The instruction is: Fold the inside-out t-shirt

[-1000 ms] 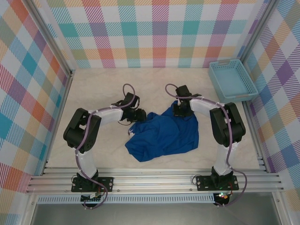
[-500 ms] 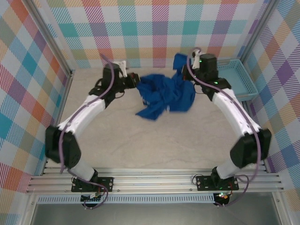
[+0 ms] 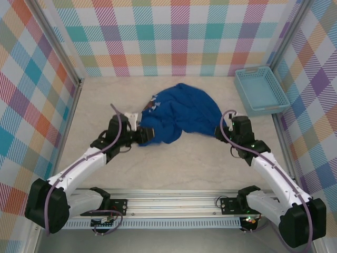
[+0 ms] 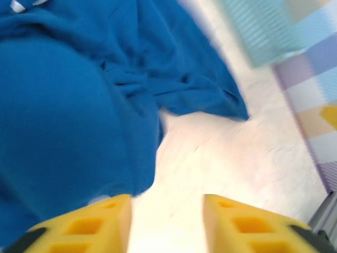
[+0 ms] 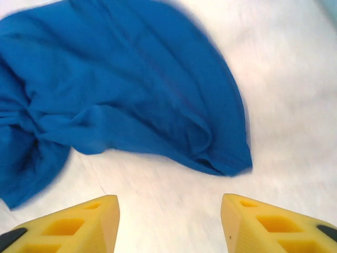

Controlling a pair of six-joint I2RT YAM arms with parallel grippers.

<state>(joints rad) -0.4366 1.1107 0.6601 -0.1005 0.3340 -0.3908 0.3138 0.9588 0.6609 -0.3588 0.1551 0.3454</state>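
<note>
the inside-out t-shirt [image 3: 179, 113] lies rumpled on the counter [image 3: 179, 163], toward its far side. the left gripper [image 4: 167, 211] and right gripper [image 5: 169, 211] flank it, both parted with nothing held, the cloth just ahead of each.

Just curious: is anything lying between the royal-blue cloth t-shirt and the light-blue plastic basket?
Nothing: bare pale tabletop separates t-shirt and basket, in the top view.
</note>
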